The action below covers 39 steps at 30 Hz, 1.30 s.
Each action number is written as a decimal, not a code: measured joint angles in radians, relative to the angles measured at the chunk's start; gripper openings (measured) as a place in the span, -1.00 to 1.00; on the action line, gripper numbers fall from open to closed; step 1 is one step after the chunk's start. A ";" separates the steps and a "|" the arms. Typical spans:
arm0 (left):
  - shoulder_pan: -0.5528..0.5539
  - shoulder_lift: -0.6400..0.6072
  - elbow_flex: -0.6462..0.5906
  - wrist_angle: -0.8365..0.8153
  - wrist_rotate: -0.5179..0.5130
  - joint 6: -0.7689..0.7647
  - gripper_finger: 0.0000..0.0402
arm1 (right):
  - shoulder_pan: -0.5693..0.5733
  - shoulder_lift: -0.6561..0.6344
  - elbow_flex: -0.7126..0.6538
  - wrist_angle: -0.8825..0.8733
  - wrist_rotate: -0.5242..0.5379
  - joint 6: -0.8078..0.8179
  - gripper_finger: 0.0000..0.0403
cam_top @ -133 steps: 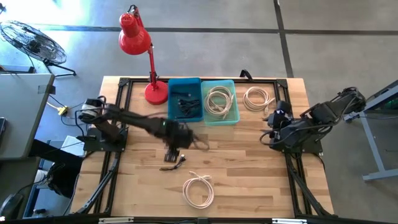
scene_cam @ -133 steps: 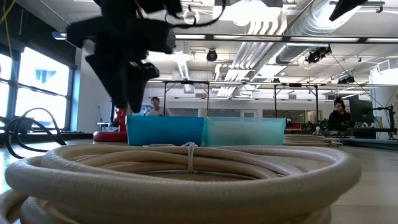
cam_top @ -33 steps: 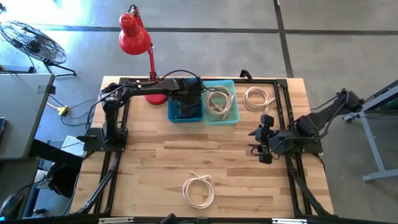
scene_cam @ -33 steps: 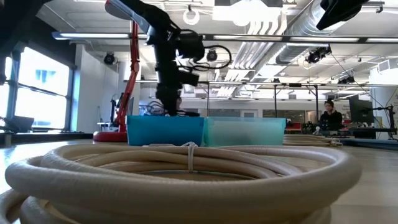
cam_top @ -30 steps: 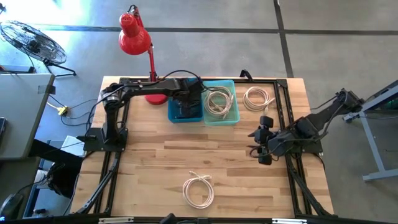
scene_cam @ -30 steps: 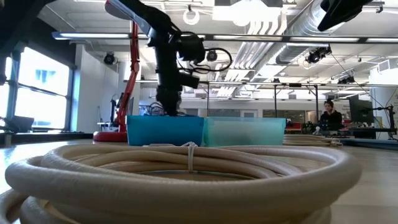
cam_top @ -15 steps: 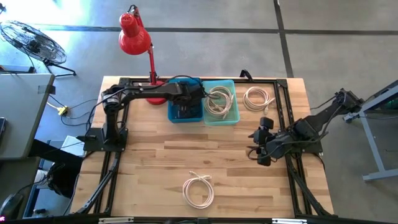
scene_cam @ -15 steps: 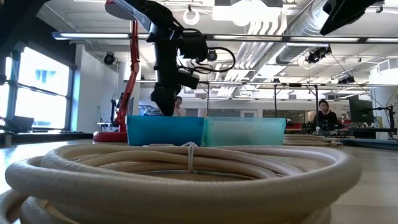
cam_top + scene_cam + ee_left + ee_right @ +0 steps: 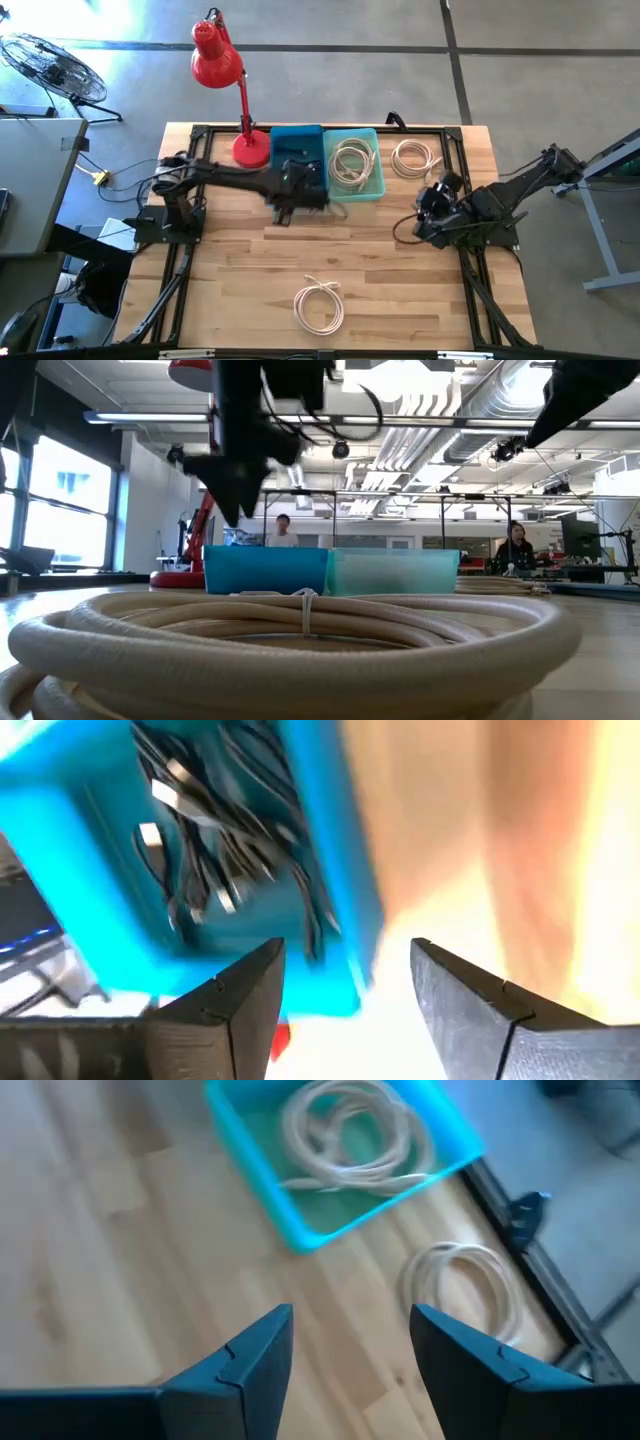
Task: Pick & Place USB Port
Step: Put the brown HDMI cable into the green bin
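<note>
High view: wooden table [image 9: 230, 300], red lamp [image 9: 222, 68] at the far edge, dark blue bin [image 9: 298, 148] holding black USB cables [image 9: 215, 850], light blue bin [image 9: 372, 180] beside it with a cream coil. Another coil [image 9: 414, 158] lies just beside that bin, a third coil [image 9: 319, 306] near the front edge. Left end effector [image 9: 287, 203] at the blue bin's near edge, jaws apart, empty. Right end effector [image 9: 350, 1350] over bare table, jaws half open, empty.
</note>
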<state>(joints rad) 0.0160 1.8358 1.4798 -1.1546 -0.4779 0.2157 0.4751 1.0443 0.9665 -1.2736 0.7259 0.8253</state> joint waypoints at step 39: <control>-0.351 -0.101 0.000 -0.048 -0.365 -0.148 0.05 | -1.121 0.424 0.000 0.278 -0.441 -1.003 -0.03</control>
<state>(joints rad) -0.3347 1.7344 1.4799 -1.2030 -0.8425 0.0676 -0.6461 1.4685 0.9661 -0.9956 0.2853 -0.1775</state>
